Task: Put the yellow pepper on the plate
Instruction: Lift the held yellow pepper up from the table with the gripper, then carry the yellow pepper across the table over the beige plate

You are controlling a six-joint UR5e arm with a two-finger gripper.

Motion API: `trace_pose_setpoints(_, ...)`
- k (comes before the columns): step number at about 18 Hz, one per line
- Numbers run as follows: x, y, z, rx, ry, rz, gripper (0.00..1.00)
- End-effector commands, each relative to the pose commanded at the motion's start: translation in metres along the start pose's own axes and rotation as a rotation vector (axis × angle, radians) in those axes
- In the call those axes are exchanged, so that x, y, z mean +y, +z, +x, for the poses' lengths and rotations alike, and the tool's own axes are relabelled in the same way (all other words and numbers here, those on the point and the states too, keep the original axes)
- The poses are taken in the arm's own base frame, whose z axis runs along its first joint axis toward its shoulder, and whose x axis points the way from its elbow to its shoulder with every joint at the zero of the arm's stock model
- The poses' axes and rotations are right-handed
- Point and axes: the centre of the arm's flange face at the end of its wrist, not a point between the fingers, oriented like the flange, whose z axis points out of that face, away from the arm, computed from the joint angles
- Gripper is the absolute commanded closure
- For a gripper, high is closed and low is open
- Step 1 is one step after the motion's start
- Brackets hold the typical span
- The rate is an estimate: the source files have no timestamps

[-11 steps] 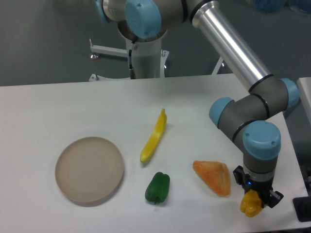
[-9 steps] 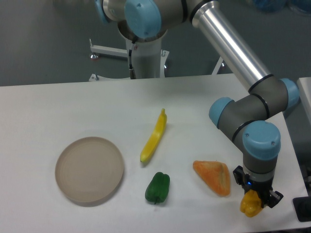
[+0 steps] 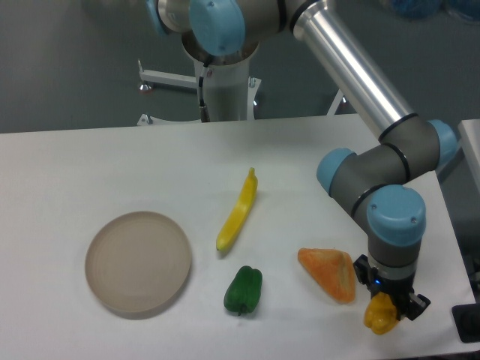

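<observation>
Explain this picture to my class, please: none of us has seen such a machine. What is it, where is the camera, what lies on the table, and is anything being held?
The machine is a robot arm, silver tubes joined by grey and blue joints, reaching down from the top of the picture. One fixed camera looks across and down at a white table. At the arm's tip is its end effector, a two-finger clamp. It is shut on the yellow pepper, a small blocky yellow-orange one, near the table's right front corner; whether the pepper touches the table cannot be told.

On the table lie a round beige plate at the left, bare, a long slim curved yellow banana in the middle, a green pepper in front of it, and an orange triangular piece just left of the end effector. The held pepper is far from the plate.
</observation>
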Motion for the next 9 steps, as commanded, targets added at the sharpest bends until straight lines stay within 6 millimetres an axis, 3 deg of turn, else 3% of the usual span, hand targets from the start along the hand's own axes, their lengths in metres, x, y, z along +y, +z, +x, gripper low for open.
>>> trace_pose_setpoints(5,-0.017,-0.066,0.053,0.122,-0.095,-0.036,0.44)
trace_pose_setpoints(9,-0.050,-0.097,0.115,0.186,-0.183,-0.066,0.44)
